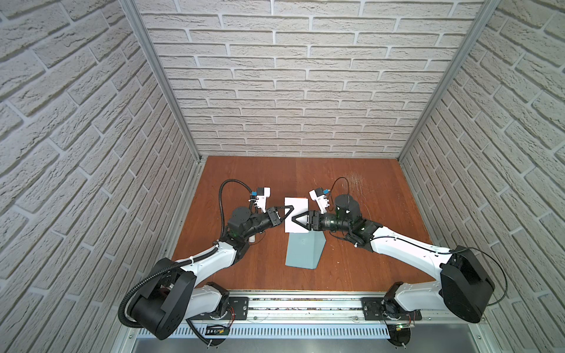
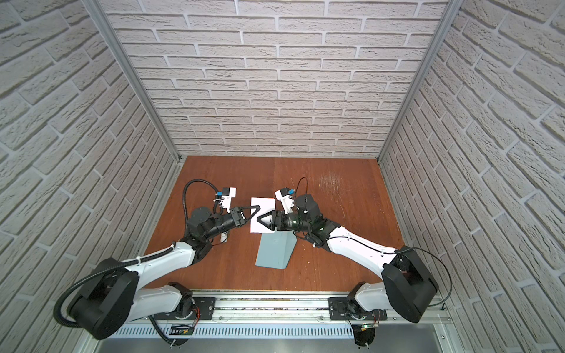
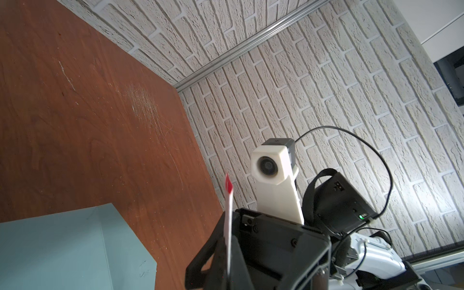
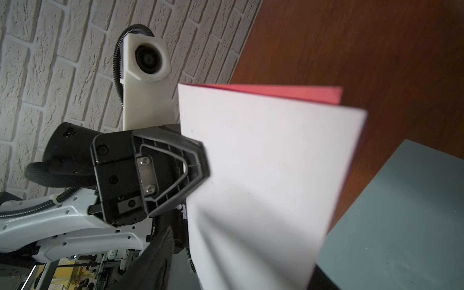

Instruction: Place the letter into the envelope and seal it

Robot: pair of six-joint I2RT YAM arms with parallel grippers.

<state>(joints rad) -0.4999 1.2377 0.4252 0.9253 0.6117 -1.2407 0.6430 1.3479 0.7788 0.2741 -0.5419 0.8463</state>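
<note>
left hand (image 1: 289, 210) is closed on the left edge of the letter (image 1: 301, 205) and holds it above the worktop (image 1: 367, 189). right hand (image 1: 294, 220) stands wide, with one finger on each side of the letter's right part. envelope (image 1: 305, 250) lies flat on the worktop, its far end under the letter. a small white stick (image 1: 252, 239) is half hidden by the left arm.

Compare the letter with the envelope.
The letter is white with a red edge; the envelope is blue-grey all over. The letter is held off the table by the left gripper; the envelope lies flat on it. The letter looks smaller than the envelope. Both are thin, flat paper.
</note>
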